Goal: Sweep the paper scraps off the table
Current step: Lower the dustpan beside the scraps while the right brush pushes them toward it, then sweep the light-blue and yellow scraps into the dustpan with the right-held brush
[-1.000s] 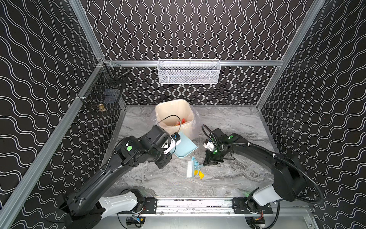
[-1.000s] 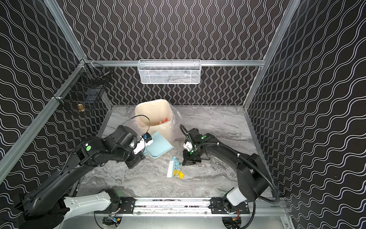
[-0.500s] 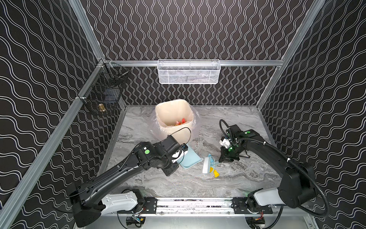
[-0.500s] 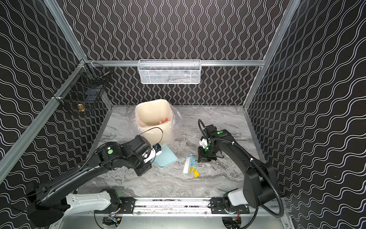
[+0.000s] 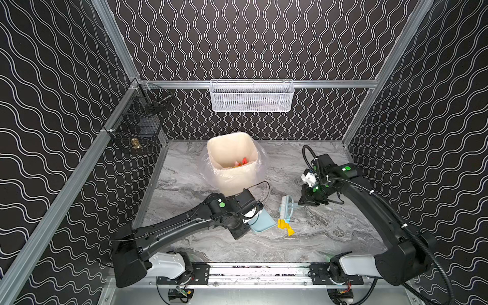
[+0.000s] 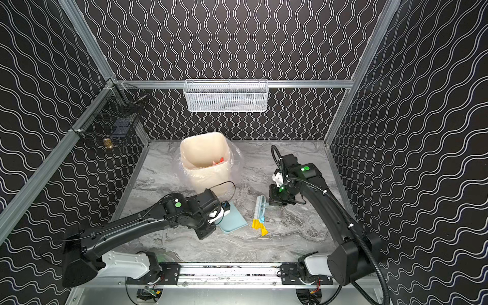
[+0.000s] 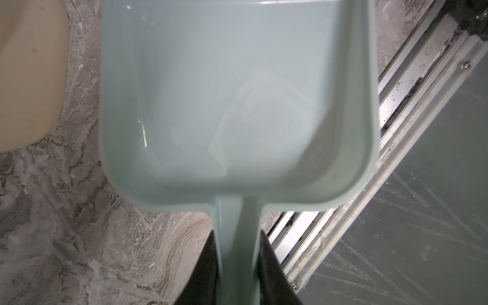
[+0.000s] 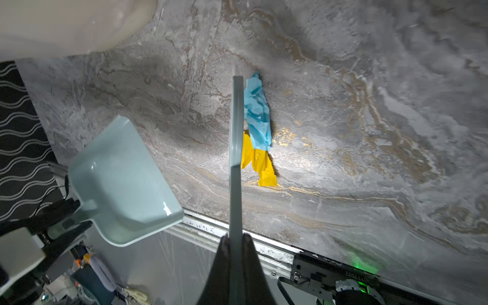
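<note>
Two paper scraps lie together on the table (image 5: 330, 232), one yellow (image 5: 285, 227) (image 8: 261, 165) and one light blue (image 8: 257, 113). My right gripper (image 8: 235, 239) (image 5: 303, 204) is shut on the handle of the pale blue brush (image 5: 286, 207) (image 6: 260, 207) (image 8: 235, 158). The brush's head is lifted above the scraps. My left gripper (image 7: 237, 253) (image 5: 253, 212) is shut on the handle of the pale blue dustpan (image 5: 261, 221) (image 6: 232, 220) (image 7: 232, 92) (image 8: 118, 179). The pan is empty and sits just left of the scraps.
A cream bin (image 5: 232, 161) lined with a clear bag stands behind the dustpan, with red and orange scraps (image 5: 241, 162) inside. The front aluminium rail (image 5: 258, 270) runs close below the pan. A white mesh basket (image 5: 252, 96) and a black wire basket (image 5: 137, 129) hang on the walls.
The left arm brought the dustpan from beside the bin forward and down. The right arm moved right with the brush, and the scraps slid right with it.
</note>
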Action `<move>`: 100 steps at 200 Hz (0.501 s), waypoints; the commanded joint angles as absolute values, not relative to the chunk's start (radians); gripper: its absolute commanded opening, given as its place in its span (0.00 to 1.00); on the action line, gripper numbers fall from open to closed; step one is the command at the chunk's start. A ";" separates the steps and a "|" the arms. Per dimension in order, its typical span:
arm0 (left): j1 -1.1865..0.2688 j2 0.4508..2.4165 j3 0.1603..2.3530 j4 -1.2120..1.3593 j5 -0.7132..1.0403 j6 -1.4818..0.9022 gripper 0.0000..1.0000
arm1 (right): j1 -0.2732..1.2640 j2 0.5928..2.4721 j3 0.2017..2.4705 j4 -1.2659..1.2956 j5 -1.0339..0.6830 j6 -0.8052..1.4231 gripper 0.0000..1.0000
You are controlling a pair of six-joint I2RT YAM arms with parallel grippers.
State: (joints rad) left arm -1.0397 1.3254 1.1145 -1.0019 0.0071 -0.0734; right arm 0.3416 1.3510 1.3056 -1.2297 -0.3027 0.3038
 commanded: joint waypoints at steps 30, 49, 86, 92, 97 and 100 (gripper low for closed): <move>-1.103 1.406 1.078 -0.907 -0.004 -0.072 0.03 | 0.340 1.336 1.344 -1.363 -0.117 0.341 0.00; -1.137 1.422 1.051 -0.867 -0.015 -0.091 0.03 | 0.340 1.348 1.351 -1.371 -0.093 0.336 0.00; -1.161 1.464 1.025 -0.803 -0.016 -0.095 0.02 | 0.341 1.384 1.376 -1.392 -0.047 0.318 0.00; -1.164 1.475 1.024 -0.795 -0.020 -0.091 0.02 | 0.341 1.388 1.380 -1.394 -0.040 0.316 0.00; -1.164 1.485 1.023 -0.789 -0.024 -0.087 0.02 | 0.341 1.392 1.382 -1.396 -0.037 0.314 0.00; -1.166 1.490 1.023 -0.784 -0.026 -0.085 0.02 | 0.341 1.394 1.383 -1.395 -0.038 0.312 0.00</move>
